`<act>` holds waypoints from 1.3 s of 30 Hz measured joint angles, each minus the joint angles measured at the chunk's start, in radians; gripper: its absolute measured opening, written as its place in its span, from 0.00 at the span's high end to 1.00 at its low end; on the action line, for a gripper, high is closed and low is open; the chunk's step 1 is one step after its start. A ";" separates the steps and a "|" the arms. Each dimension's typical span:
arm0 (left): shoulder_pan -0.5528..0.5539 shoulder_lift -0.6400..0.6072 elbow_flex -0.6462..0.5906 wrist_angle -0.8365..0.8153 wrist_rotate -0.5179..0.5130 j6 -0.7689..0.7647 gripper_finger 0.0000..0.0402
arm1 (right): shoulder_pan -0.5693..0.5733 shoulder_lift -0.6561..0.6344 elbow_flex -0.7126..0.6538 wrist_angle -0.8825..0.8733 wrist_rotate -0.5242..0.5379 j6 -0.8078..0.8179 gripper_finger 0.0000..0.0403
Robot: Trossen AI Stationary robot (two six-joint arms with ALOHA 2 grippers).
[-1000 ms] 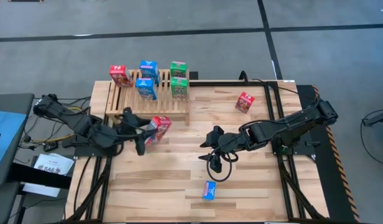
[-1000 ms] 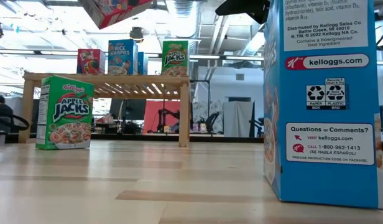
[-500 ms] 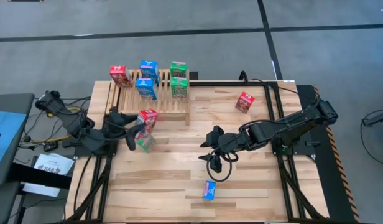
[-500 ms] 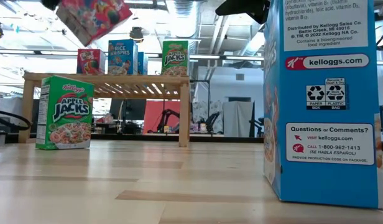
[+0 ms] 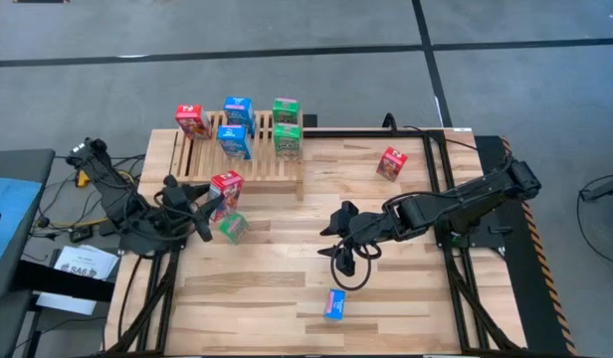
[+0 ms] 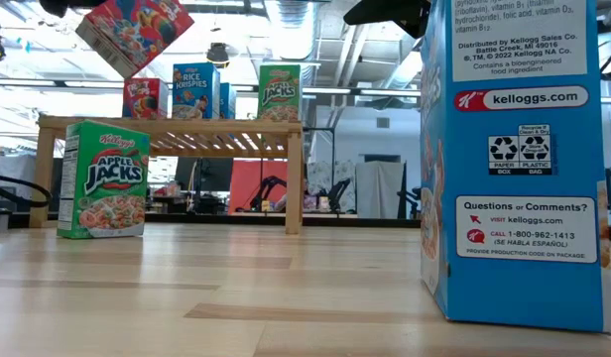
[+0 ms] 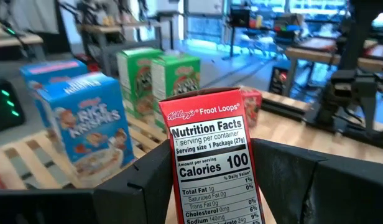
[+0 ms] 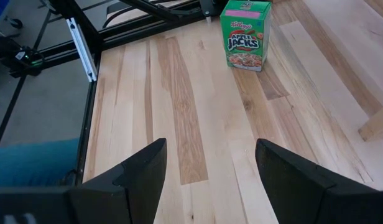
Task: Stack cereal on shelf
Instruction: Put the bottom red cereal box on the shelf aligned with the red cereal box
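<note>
Left gripper [image 5: 209, 202] raised near the table's left edge, beside the shelf [image 5: 277, 167] front, clamped on a tilted red cereal box [image 5: 225, 186]. Since earlier, box carried back toward the shelf, uncovering a green box [image 5: 230, 228]. Right gripper [image 5: 338, 225] mid-table, jaws parted, empty, unmoved.

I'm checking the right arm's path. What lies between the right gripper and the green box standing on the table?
Only bare planks: in the right wrist view, nothing stands between the right gripper and the green box.
</note>
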 joint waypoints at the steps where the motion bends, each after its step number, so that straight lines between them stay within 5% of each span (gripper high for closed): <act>1: -0.013 0.006 0.000 0.000 -0.028 0.000 0.53 | 0.000 0.000 0.000 0.000 0.000 0.000 0.33; 4: -0.046 0.029 0.000 0.000 -0.096 0.000 0.53 | 0.000 0.000 0.000 0.000 0.000 0.000 0.33; 15: -0.042 0.094 0.000 -0.003 -0.095 -0.001 0.53 | 0.000 0.000 0.000 0.000 0.000 0.000 0.33; 31: 0.145 0.096 0.000 0.026 -0.096 -0.037 0.54 | 0.000 0.000 0.000 0.000 0.001 -0.005 0.33; 39: 0.127 0.096 0.028 0.326 -0.096 0.342 0.65 | 0.000 0.000 0.000 -0.002 0.001 -0.008 0.33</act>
